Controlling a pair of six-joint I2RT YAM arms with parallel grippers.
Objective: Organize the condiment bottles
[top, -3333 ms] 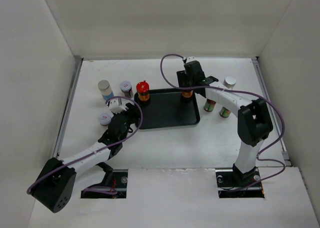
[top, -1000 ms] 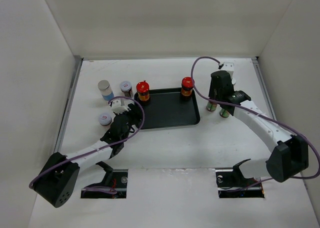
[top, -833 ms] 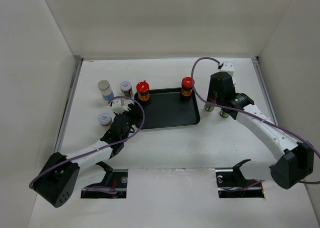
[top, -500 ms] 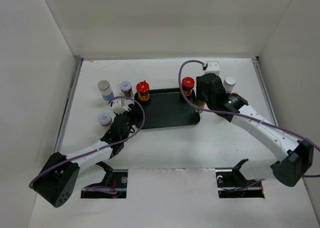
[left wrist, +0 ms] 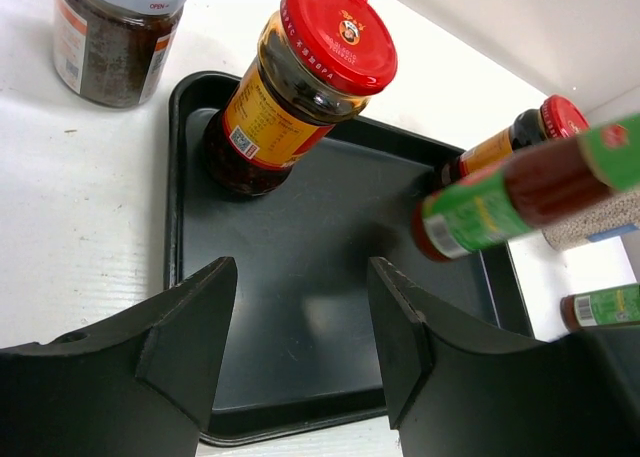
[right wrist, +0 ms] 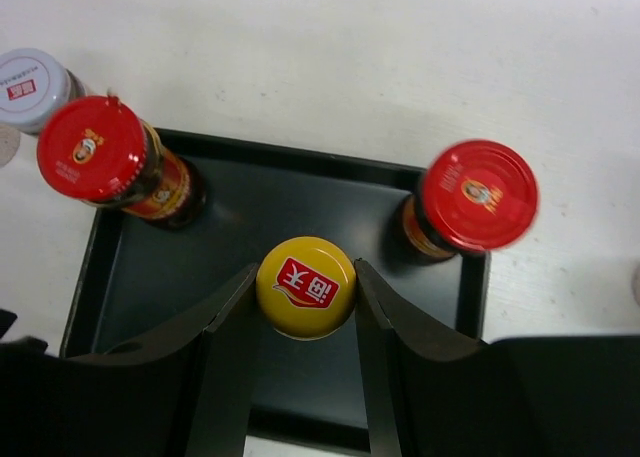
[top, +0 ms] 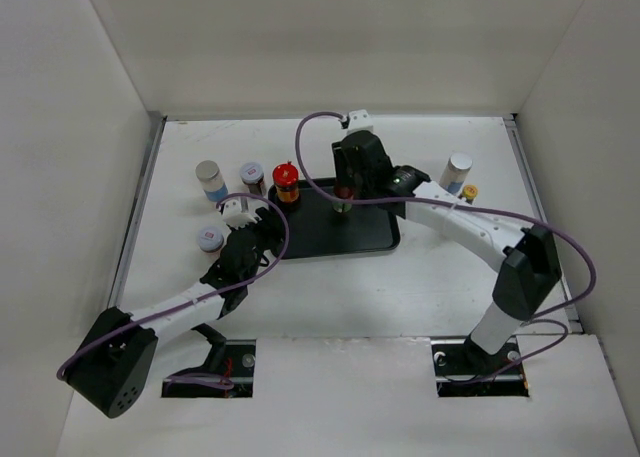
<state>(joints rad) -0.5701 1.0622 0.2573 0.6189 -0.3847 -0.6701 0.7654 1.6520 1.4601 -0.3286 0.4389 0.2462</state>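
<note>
Right hand (right wrist: 305, 299) clamped on yellow-capped green bottle (left wrist: 520, 192) over black tray (top: 318, 239); left hand (left wrist: 300, 273) agape, holding nothing, at tray's left edge.

From above, the right arm (top: 450, 212) covers the red-capped dark glass jar (right wrist: 470, 202) at the black rectangular tray's (top: 320, 239) 1 o'clock corner. In the right wrist view, the slim green yellow-capped bottle (right wrist: 305, 285) shows only its cap; a short grey-lidded jar (right wrist: 28, 82) is cropped at 10 o'clock.
</note>
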